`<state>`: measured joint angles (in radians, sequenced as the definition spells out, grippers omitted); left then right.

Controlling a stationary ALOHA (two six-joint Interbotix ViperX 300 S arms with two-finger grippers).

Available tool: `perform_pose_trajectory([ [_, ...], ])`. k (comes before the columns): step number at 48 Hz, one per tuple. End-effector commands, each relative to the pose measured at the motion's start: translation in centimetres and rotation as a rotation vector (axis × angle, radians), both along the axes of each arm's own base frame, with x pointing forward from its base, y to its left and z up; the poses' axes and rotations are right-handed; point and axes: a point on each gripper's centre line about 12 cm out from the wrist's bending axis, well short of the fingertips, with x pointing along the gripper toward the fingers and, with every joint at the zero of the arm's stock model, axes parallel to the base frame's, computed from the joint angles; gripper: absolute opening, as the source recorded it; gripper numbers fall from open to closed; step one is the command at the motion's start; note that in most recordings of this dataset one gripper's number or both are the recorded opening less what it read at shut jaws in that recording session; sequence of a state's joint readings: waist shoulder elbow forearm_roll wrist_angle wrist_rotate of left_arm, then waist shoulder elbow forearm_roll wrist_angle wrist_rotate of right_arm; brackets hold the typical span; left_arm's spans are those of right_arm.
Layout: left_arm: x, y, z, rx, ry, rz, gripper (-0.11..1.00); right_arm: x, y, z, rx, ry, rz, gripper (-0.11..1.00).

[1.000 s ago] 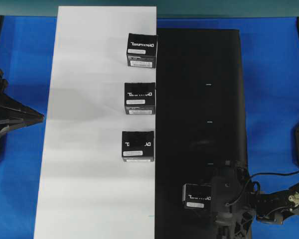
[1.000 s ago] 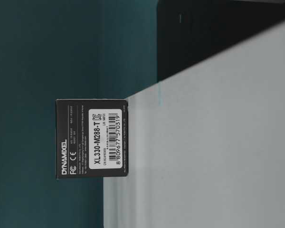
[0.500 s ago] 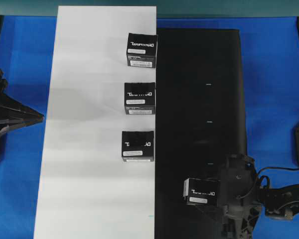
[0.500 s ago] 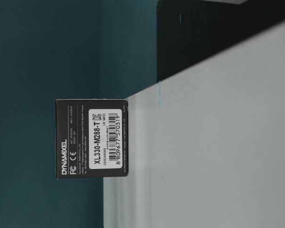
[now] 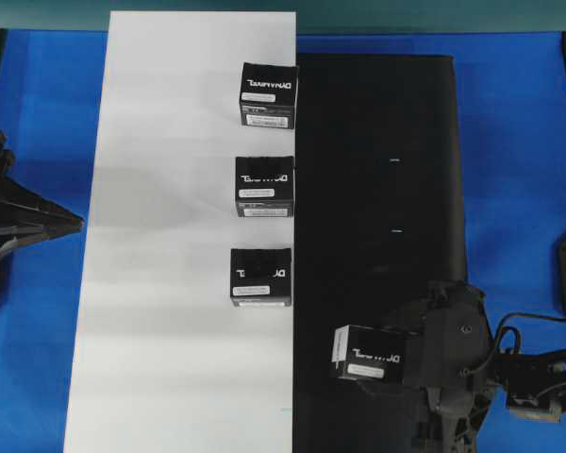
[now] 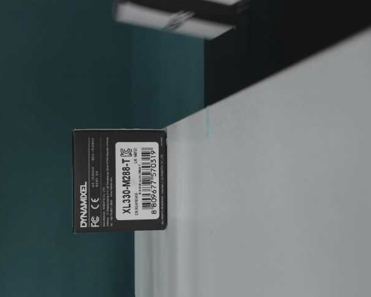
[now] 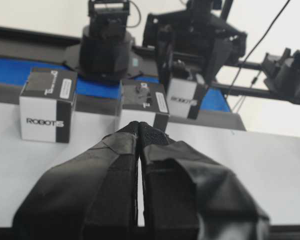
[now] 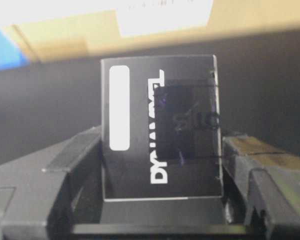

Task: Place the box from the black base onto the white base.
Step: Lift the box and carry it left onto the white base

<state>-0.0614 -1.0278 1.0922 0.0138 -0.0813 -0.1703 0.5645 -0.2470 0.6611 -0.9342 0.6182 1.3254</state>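
While my right gripper (image 5: 410, 359) pinches the box (image 5: 370, 354) above the black base (image 5: 377, 189), its fingers leave the carton's far end in view. My left gripper (image 7: 140, 131) is pressed together beside the white base (image 5: 170, 283), its arm cut off overhead.

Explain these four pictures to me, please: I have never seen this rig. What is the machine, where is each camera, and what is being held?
It is a robot with two arms, each ending in a claw. One camera looks straight down, one sits at table height (its image lies on its side), and one rides on each wrist.

From above: a blue table carries a white base beside a black base. Three small black cartons stand in a row along the white base's edge.

The right claw grips a fourth carton, the box, above the black base near the seam; its wrist view shows the fingers on both sides of it. The left claw is shut and empty, parked at the left, pointing across the white base.
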Motion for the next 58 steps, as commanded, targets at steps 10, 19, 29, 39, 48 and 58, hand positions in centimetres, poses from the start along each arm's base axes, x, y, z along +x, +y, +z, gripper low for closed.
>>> perform_pose_trajectory([
  [10, 0.1, 0.0, 0.8, -0.001, -0.018, -0.002, 0.01, 1.6, 0.7, 2.6, -0.022, 0.008, 0.004, 0.55],
  [19, 0.2, 0.0, 0.7, -0.001, -0.017, -0.002, 0.01, 3.1, 1.2, 3.4, -0.021, 0.022, -0.006, 0.55],
  [29, 0.2, 0.0, 0.7, -0.001, -0.014, -0.002, 0.01, 5.1, 2.2, 4.5, -0.025, 0.018, -0.001, 0.55],
  [39, 0.2, -0.1, 0.6, -0.001, -0.012, -0.005, 0.02, 7.5, 2.7, 5.0, -0.048, 0.038, -0.003, 0.55],
  [48, 0.2, -0.2, 0.6, -0.001, -0.014, -0.012, 0.01, 9.3, 2.9, 5.1, -0.082, 0.07, 0.007, 0.55],
  [58, 0.1, -0.3, 0.6, -0.001, -0.014, -0.014, 0.02, 10.4, 3.0, 4.7, -0.091, 0.112, 0.018, 0.55],
])
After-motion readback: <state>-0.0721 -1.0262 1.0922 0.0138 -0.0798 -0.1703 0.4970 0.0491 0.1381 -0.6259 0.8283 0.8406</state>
